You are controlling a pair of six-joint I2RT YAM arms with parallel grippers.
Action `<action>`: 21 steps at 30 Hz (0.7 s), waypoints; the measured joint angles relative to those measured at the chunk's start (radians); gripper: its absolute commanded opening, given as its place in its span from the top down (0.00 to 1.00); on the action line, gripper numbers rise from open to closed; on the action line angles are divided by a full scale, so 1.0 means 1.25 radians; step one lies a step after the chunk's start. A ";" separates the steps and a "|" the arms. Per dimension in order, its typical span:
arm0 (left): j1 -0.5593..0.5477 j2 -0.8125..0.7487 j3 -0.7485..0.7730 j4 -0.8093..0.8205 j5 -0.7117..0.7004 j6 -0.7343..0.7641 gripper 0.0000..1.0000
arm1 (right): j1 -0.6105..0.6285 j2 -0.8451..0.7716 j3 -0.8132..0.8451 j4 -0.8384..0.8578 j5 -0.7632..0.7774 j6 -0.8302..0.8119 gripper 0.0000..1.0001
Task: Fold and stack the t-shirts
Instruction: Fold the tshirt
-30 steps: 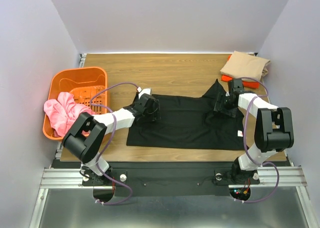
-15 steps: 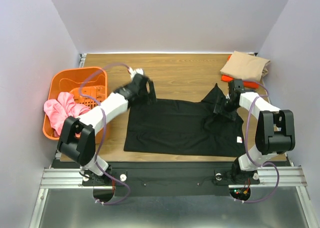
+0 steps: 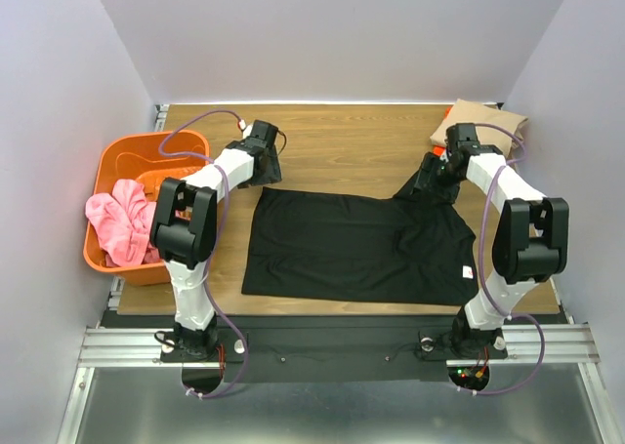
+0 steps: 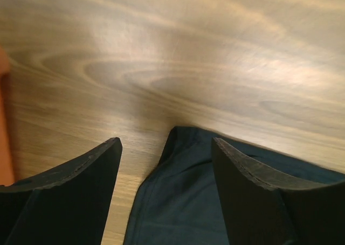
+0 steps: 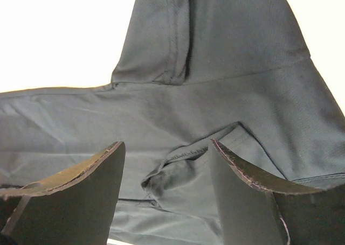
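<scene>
Both pairs of jaws stood apart and held nothing. The left gripper [image 3: 270,165] hung over the bare wood just beyond the far left corner of the black soft cloth t-shirt [image 3: 352,249]. In the left wrist view that corner [image 4: 183,202] lay on the table between the two dark fingers [image 4: 81,175]. The right gripper [image 3: 430,184] hovered over the shirt's far right sleeve, and its wrist view showed a small rumpled fold of the black cloth [image 5: 215,110] below its open fingers [image 5: 248,191].

The black shirt lay spread mostly flat across the middle of the brown wooden table [image 3: 342,137], with a small white tag [image 3: 467,271] near its right near edge. At the far right corner sat the folded tan cloth t-shirt [image 3: 488,122], resting on the bright orange cloth t-shirt [image 3: 439,151], of which only an edge showed.

At the table's left edge stood the rigid orange plastic basket [image 3: 122,151]. It held a crumpled pink cloth [image 3: 122,224], which spilled over its left rim.
</scene>
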 measured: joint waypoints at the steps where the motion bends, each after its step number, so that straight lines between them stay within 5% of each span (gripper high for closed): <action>1: 0.000 0.013 0.000 -0.005 0.000 0.001 0.28 | 0.000 0.004 0.000 -0.003 0.000 0.000 0.31; 15: 0.000 0.100 0.040 -0.009 0.006 0.013 0.43 | -0.001 0.027 0.000 -0.018 -0.004 -0.003 0.31; 21: 0.000 0.107 0.040 -0.010 0.018 0.013 0.61 | -0.006 0.042 0.000 -0.018 -0.004 -0.003 0.31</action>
